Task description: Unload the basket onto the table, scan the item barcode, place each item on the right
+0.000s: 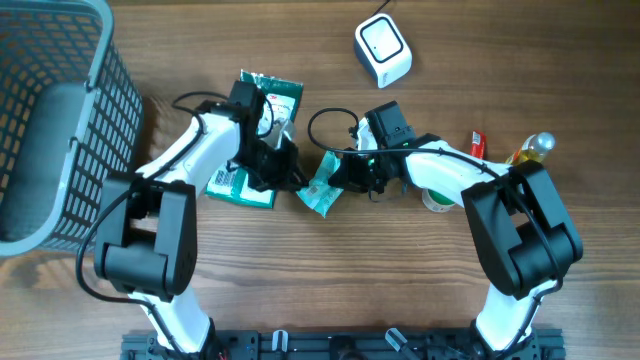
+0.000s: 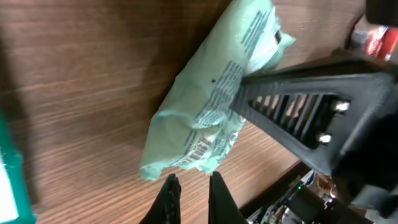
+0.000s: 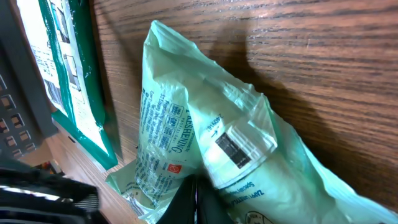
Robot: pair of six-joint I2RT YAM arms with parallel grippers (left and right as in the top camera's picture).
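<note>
Pinching the green pouch (image 1: 322, 190), mid-table (image 1: 400, 300), in the closed right gripper (image 3: 194, 194); moving the shut left gripper (image 2: 190, 185) just beside its crimped end, apparently empty; lying slantwise between both, pointing toward the white scanner (image 1: 383, 47) on the right arm's side

The pale green plastic pouch (image 1: 322, 190) lies mid-table. A dark green flat foil packet (image 1: 250, 150) lies at its 9 o'clock, with a grey mesh plastic basket (image 1: 60, 120) farther that way. A white rounded scanner box (image 1: 383, 50) stands at its 1 o'clock.

Wooden table (image 1: 330, 285), brown grain, even light, soft shadows.
</note>
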